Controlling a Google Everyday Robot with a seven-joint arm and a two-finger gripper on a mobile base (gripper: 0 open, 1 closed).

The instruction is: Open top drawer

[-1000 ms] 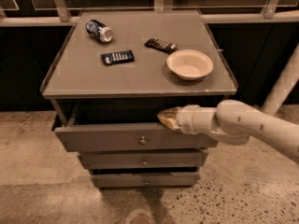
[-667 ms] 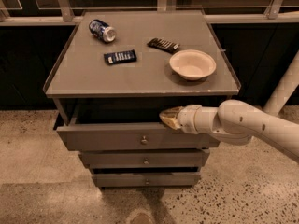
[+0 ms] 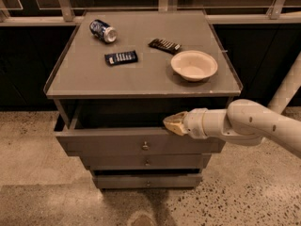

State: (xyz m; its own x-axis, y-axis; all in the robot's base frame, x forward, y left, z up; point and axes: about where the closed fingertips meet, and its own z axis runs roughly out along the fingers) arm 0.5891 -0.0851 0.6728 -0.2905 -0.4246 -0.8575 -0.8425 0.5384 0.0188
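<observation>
The top drawer (image 3: 103, 144) of the grey cabinet is pulled part way out, its wide flat front carrying a small round knob (image 3: 145, 146) at centre. Its inside lies in dark shadow under the cabinet top. My gripper (image 3: 170, 123), on a white arm coming from the right, sits at the top edge of the drawer front, just right of centre and above the knob. Its tan tips point left. Two narrower drawer fronts (image 3: 146, 162) sit shut below.
On the cabinet top (image 3: 141, 74) lie a tipped blue can (image 3: 103, 30), a dark blue packet (image 3: 121, 57), a dark snack bar (image 3: 164, 45) and a white bowl (image 3: 194, 65). A rail and dark panels stand behind. Speckled floor spreads around.
The view is nearly the same, but the top drawer sits a little further out. The drawer and my gripper keep about the same places relative to each other.
</observation>
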